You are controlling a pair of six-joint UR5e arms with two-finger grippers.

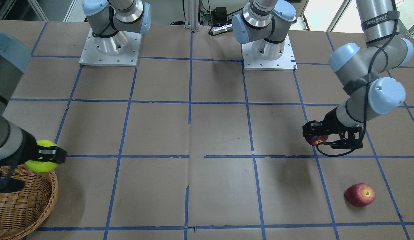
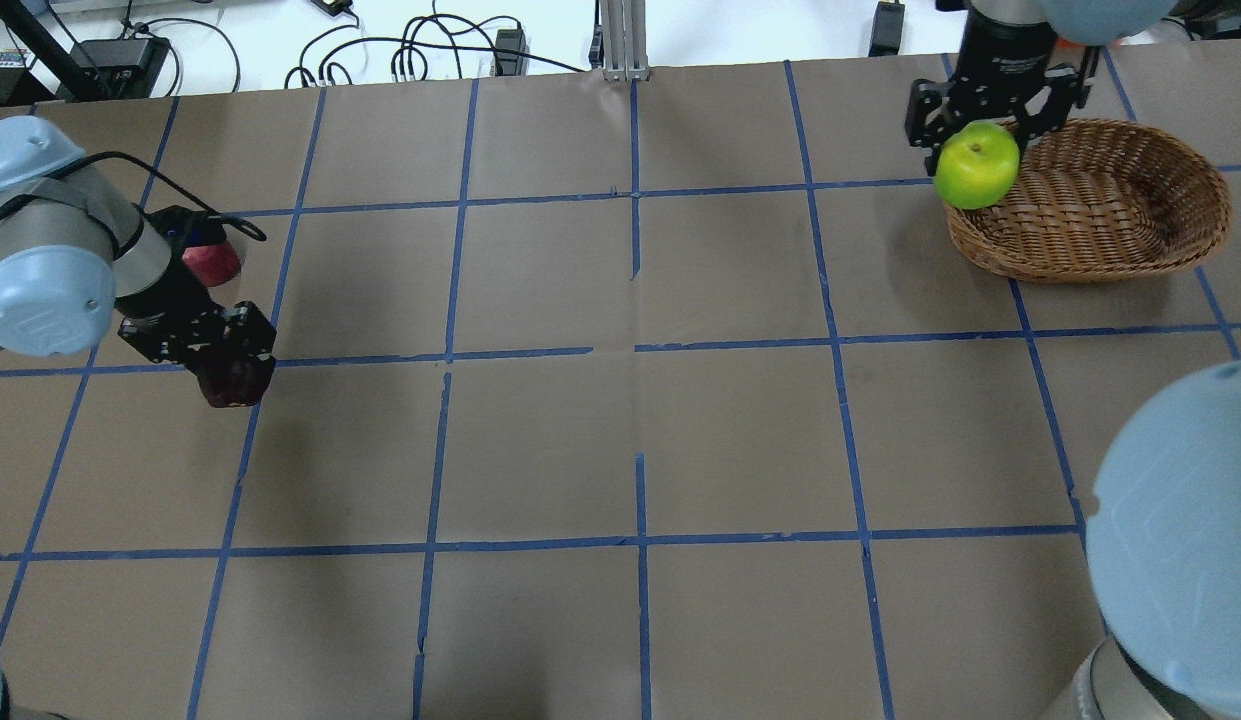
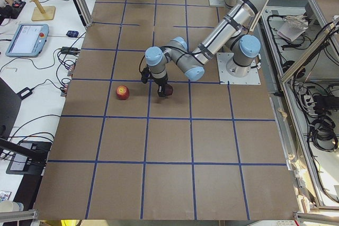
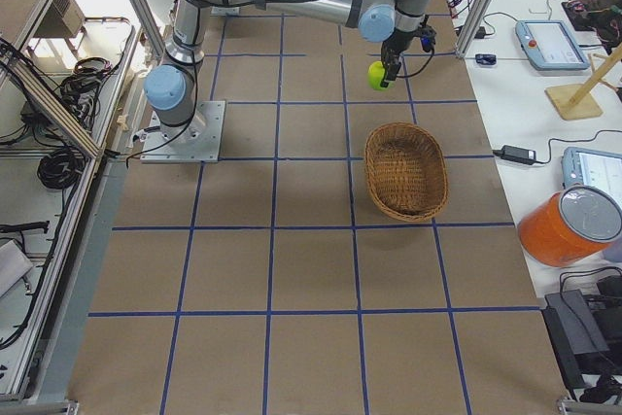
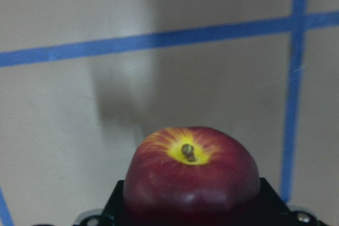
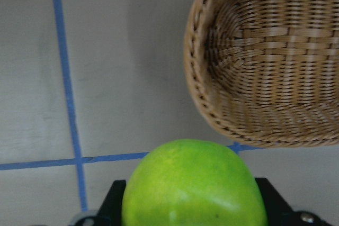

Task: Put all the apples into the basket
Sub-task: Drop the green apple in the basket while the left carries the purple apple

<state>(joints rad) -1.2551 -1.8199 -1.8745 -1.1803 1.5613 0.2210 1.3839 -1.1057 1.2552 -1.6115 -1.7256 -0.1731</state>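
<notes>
Right jaws clench green apple (image 2: 977, 165) near basket (image 2: 1080, 268); left jaws clench maroon apple (image 2: 235, 385), red apple (image 1: 359, 195) nearby.

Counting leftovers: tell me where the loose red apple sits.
Front-facing view, lower right, robot's left: the red apple lies near the left gripper holding the maroon apple.

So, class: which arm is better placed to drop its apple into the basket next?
Right. The right tool holds the green apple just short of the basket; the left tool holds a dark apple far from it.
</notes>
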